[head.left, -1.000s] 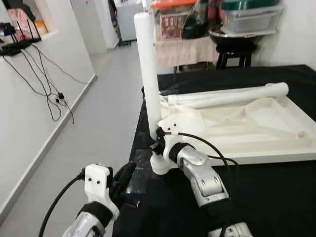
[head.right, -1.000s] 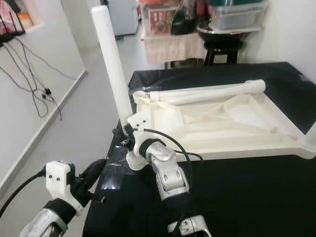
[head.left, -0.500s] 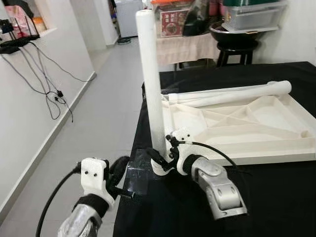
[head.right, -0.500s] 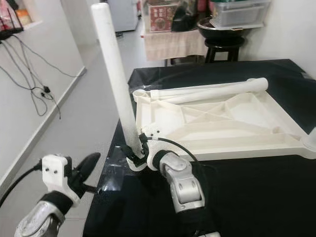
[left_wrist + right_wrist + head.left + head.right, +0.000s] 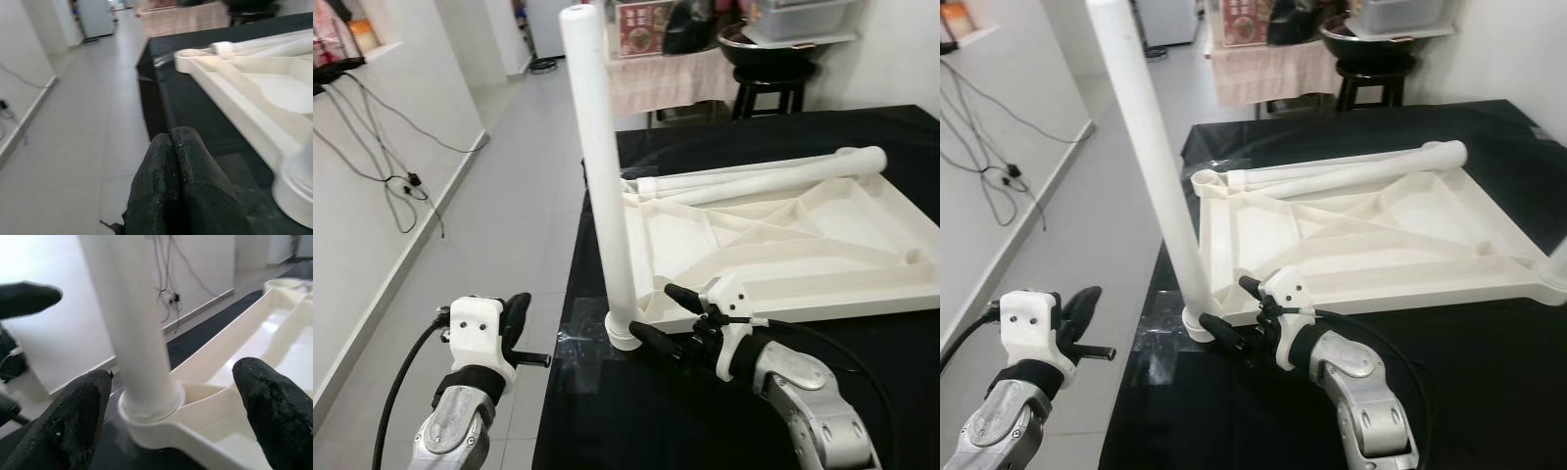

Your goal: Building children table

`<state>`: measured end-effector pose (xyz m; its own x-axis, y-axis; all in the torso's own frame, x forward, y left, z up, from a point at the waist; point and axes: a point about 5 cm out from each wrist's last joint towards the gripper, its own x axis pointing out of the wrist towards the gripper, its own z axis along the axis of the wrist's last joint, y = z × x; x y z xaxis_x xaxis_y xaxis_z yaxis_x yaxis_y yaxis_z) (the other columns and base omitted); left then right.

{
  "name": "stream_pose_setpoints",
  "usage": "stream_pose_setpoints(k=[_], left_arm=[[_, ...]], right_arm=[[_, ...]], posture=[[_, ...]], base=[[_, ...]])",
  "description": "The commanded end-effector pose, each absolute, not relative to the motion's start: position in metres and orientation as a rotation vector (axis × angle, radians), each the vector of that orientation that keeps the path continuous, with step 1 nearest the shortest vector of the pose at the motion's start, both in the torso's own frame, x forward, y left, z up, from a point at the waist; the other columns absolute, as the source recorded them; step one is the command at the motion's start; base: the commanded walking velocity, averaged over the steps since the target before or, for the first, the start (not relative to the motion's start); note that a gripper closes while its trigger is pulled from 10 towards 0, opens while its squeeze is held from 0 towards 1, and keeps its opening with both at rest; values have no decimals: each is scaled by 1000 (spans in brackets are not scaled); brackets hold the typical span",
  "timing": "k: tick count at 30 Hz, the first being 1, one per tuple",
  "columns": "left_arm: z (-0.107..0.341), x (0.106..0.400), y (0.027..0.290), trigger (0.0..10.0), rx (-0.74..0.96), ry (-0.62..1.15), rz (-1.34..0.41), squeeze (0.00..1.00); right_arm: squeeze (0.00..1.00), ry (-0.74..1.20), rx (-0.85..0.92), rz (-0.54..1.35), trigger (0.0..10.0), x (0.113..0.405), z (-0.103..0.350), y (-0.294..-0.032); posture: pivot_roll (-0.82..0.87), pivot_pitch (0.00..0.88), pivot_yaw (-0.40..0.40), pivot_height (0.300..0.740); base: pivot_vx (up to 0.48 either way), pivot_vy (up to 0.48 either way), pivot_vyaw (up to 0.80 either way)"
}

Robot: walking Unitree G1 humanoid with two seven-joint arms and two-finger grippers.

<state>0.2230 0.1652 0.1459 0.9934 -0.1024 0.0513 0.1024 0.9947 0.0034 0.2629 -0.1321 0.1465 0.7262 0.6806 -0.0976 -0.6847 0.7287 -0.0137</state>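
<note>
Two grippers in view. Left gripper, fingers pressed together and empty, hangs off the worktop edge over the floor. White leg stands upright in the corner socket of the inverted tabletop, near the worktop's left edge. Right gripper, clamped on the leg's base a second ago, has let go and backed off, fingers spread beside the socket. Judgement: leg seated; spare leg lies along the far rim, not yet fitted
</note>
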Motion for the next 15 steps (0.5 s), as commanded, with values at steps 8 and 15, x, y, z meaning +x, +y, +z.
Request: stream_pose_setpoints(k=[8, 15], left_arm=[[147, 222, 172, 10000, 178, -74, -35, 0], [135, 211, 165, 10000, 135, 1, -72, 0]], right_arm=[[0, 14, -96, 616, 10000, 277, 156, -135], [0, 88, -26, 672, 10000, 261, 137, -125]], posture=[[-80, 61, 91, 740], [-81, 63, 74, 740]], base=[[0, 0, 0], [0, 0, 0]])
